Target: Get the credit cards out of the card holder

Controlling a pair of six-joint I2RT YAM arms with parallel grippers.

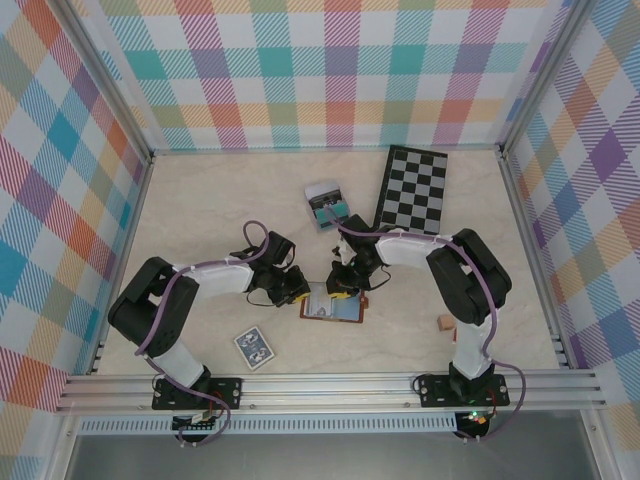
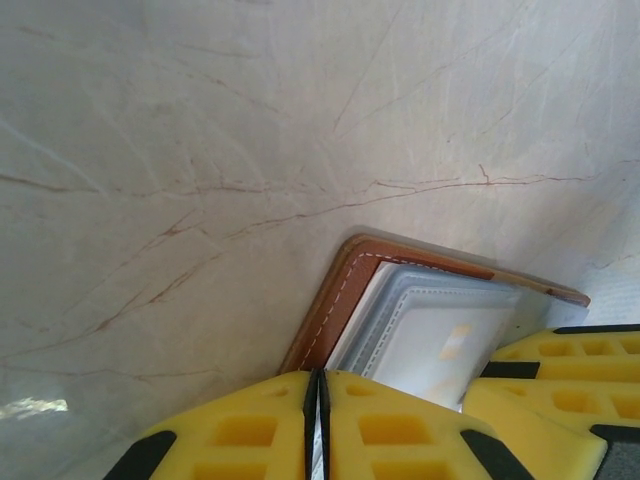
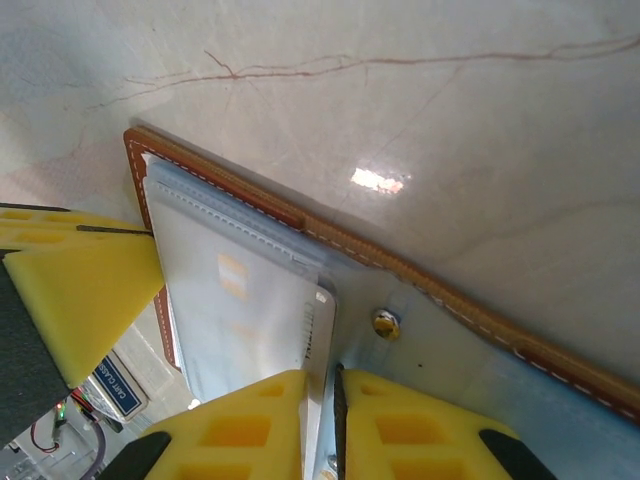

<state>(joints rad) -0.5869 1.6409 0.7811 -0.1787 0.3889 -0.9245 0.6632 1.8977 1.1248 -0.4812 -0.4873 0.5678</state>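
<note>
The brown leather card holder lies open on the marble table between the two arms. My left gripper is at its left end, and in the left wrist view its yellow jaws are shut on the thin edge of the card holder by the blue-grey pockets. My right gripper is over the middle. In the right wrist view its jaws pinch the edge of a pale silvery credit card that sticks out of a pocket of the card holder. Any other credit cards are hidden in the pockets.
A blue patterned card deck lies near the front left. A grey-and-teal box and a checkerboard sit at the back. A small wooden block rests by the right arm. Plaid walls enclose the table.
</note>
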